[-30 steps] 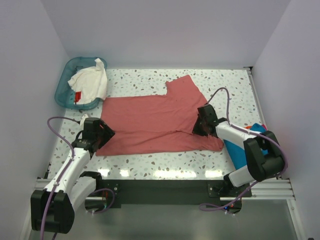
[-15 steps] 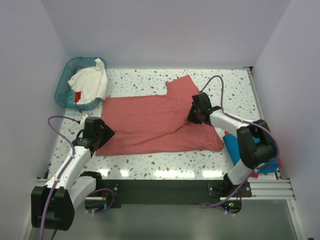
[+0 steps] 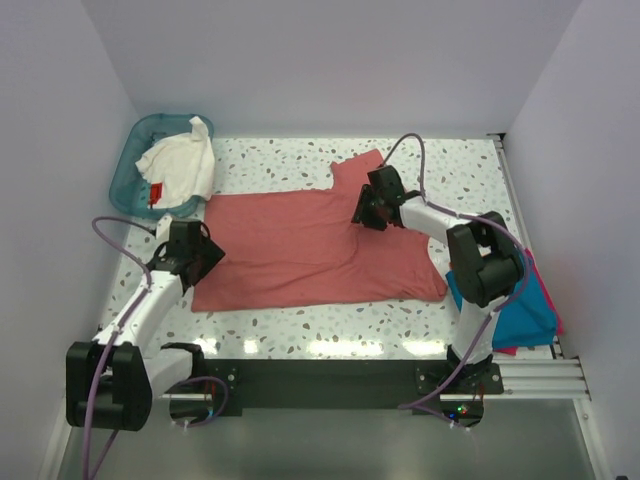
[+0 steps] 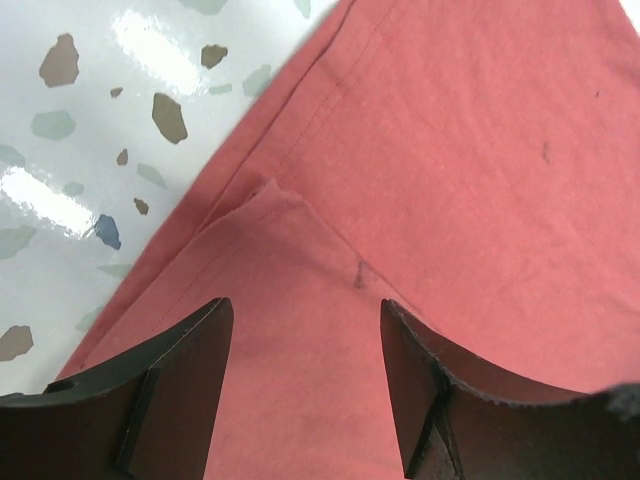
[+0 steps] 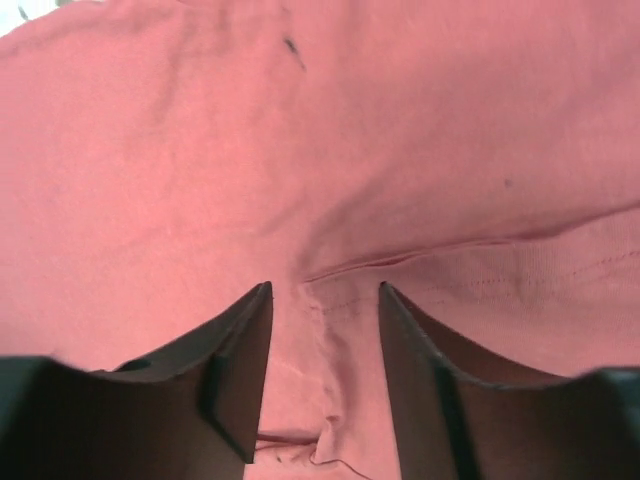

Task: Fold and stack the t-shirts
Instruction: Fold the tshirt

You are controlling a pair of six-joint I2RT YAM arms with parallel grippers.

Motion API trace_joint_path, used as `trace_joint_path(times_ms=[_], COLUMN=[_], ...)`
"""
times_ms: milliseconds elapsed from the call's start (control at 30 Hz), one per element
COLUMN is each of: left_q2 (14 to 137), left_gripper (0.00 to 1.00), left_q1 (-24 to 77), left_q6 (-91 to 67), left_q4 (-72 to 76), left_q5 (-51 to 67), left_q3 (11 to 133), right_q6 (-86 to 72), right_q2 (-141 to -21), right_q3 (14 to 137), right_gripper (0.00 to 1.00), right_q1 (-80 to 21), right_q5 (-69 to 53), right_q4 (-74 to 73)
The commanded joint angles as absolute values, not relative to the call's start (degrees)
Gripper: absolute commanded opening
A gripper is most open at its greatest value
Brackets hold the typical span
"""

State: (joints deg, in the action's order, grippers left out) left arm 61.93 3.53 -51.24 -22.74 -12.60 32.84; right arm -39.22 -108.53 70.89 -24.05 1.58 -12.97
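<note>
A salmon-red t-shirt lies spread flat across the middle of the table. My left gripper hovers at its left edge, open, with a creased bit of the hem just ahead of the fingertips. My right gripper is over the shirt's upper right part, open, and a seam with a small wrinkle lies loose between its jaws. A white t-shirt with a red tag sits bunched in the basket. Folded teal-blue and pinkish-red t-shirts lie stacked at the right.
A teal plastic basket stands at the far left corner. The speckled table is walled in by white panels on three sides. The right arm's cable loops above the shirt's upper right.
My right gripper has moved away from me and to the left across the shirt, and its jaws have gone from shut to open. The left gripper shifted slightly farther from me.
</note>
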Motion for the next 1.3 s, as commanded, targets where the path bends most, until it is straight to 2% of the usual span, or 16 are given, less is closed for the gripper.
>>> trace_joint_path(times_ms=[0, 33, 100, 233, 267, 600, 833, 1267], left_q2=[64.41, 65.21, 67.48, 72.85, 80.17, 101.59, 108.54, 107.23], left_gripper=[0.65, 0.66, 0.66, 0.67, 0.65, 0.59, 0.57, 0.57], left_q1=[2.99, 2.90, 2.90, 2.90, 3.34, 5.01, 6.85, 11.51], left_q6=[-49.66, -48.79, -48.17, -47.64, -46.33, -41.58, -40.78, -45.88], left_q4=[-19.78, -19.69, -18.90, -15.73, -14.08, -14.86, -14.41, -10.29], left_q5=[-15.38, -15.47, -15.47, -14.94, -14.07, -10.90, -10.20, -8.79], left_q3=[38.05, 38.93, 41.48, 46.66, 51.46, 67.93, 69.79, 61.09], right_q6=[-35.87, -35.42, -34.20, -34.01, -34.19, -33.49, -34.10, -35.51], right_q2=[-106.79, -106.27, -104.16, -103.09, -104.57, -113.64, -117.77, -110.57], right_q3=[75.67, 75.93, 76.29, 76.29, 78.64, 87.80, 86.75, 69.71], right_gripper=[0.52, 0.62, 0.66, 0.66, 0.64, 0.58, 0.55, 0.54], right_q1=[-24.00, -23.82, -22.77, -19.34, -16.20, -12.22, -11.08, -3.87], right_q5=[2.72, 3.16, 4.74, 4.49, 2.39, 3.25, 4.48, 3.52], right_q4=[-14.41, -15.46, -16.52, -17.57, -18.71, -21.88, -22.06, -18.55])
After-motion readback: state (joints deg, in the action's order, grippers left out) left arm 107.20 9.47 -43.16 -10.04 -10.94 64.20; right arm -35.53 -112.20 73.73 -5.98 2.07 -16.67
